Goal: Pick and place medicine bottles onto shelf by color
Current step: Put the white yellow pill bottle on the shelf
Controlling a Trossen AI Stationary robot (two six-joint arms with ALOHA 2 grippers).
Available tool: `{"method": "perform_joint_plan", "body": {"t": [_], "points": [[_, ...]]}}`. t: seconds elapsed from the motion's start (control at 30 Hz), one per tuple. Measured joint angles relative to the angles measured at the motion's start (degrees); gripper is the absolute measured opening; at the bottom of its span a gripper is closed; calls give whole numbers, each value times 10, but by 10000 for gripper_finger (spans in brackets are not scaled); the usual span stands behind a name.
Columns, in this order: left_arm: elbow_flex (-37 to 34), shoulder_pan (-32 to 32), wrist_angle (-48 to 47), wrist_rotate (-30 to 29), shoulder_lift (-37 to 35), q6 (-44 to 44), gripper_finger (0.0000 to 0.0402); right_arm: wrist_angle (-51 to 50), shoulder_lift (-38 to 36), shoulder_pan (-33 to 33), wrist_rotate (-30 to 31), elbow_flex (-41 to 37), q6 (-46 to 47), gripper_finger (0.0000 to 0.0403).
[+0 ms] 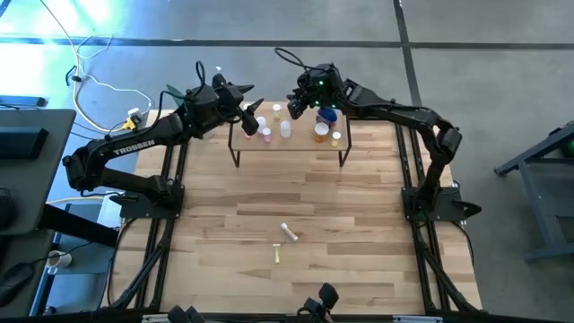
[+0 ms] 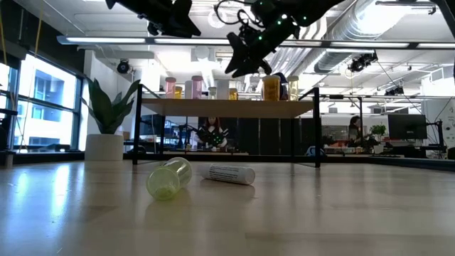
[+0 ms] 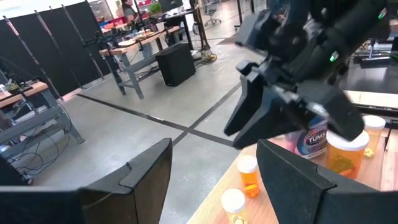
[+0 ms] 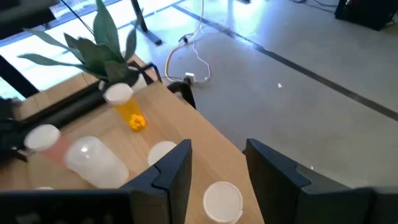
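The shelf (image 1: 296, 145) stands at the table's far edge, a light-wood board on thin black legs. Several medicine bottles stand on it: pink (image 1: 266, 135), white (image 1: 285, 129), orange (image 1: 320, 133) and a larger blue one (image 3: 314, 140). A white bottle (image 2: 231, 174) and a yellow-green bottle (image 2: 169, 178) lie on their sides on the tabletop nearer the front. My left gripper (image 1: 254, 109) hovers open above the shelf's left end. My right gripper (image 1: 296, 100) hovers open above the shelf's far middle. Neither holds anything.
A potted green plant (image 2: 106, 117) stands at the table's far left corner beside the shelf. The two arms' grippers are close together over the shelf; the right gripper (image 3: 292, 81) fills much of the left wrist view. Bare wood lies between the shelf and the fallen bottles.
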Motion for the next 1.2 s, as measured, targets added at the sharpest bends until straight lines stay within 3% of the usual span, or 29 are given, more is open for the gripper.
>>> {"method": "perform_joint_plan", "body": {"t": [0.33, 0.7, 0.93, 1.2], "points": [[0, 0, -35, 0, -8, 0, 225, -40, -42, 42, -9, 0, 2, 143], [0, -28, -81, 11, -51, -7, 225, -60, -68, 135, -9, 0, 19, 142], [0, -65, -157, 65, -73, -55, 225, -89, -69, 198, -7, 0, 100, 142], [0, -131, -283, 96, -96, -115, 225, -151, -66, 276, 51, 0, 202, 142]]}}
